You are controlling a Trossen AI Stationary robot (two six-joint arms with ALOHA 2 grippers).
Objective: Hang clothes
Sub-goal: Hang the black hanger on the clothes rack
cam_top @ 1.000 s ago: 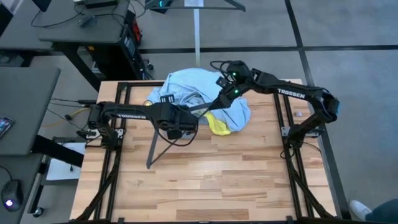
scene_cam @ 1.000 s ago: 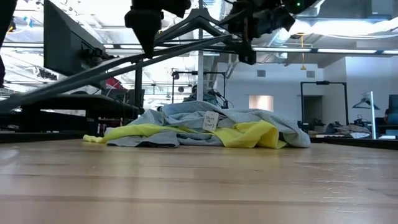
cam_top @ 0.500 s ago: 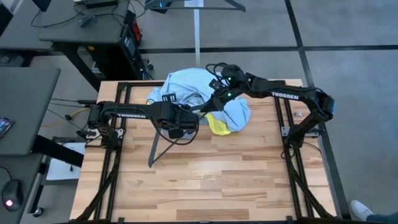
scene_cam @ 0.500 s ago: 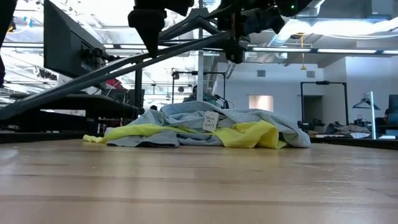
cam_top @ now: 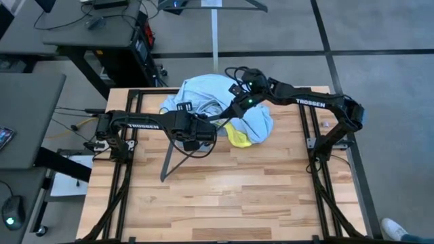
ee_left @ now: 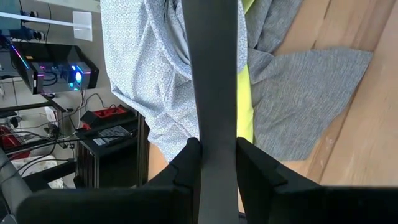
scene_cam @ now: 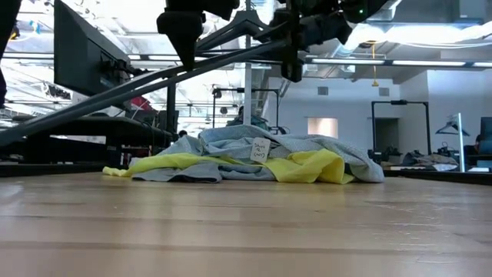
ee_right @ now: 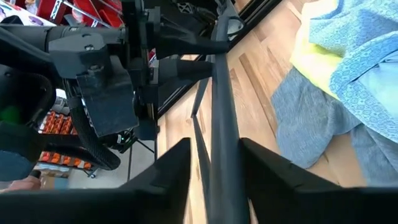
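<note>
Both claws are on the same black hanger right now. Left gripper has its fingers pinched tight on one of the hanger's bars; you can see the bar squeezed between them at the bottom middle of the left wrist view. Right gripper straddles another bar of the hanger with its fingers close on each side. Whether they've actually bitten down yet, I can't tell from the right wrist view.

The clothes are all in one heap at the upper middle of the high view, on the far part of the table: pale blue shirt on top, neon-yellow T-shirt poking out at the lower right of the heap, grey T-shirt partly under them on the wood. In the low view the hanger sits well above the pile, not touching it.

So my read is that the step is a handover of the hanger from the left claw to the right before threading a garment onto it. To do it well, I'd want the right claw squarely closed on the bar before anything moves, otherwise the hanger will pivot in the left grip. Keep both arms still until then so the thin frame doesn't twist, then open the left claw and draw it away. And stay clear above the pile until a neck opening is picked out.
</note>
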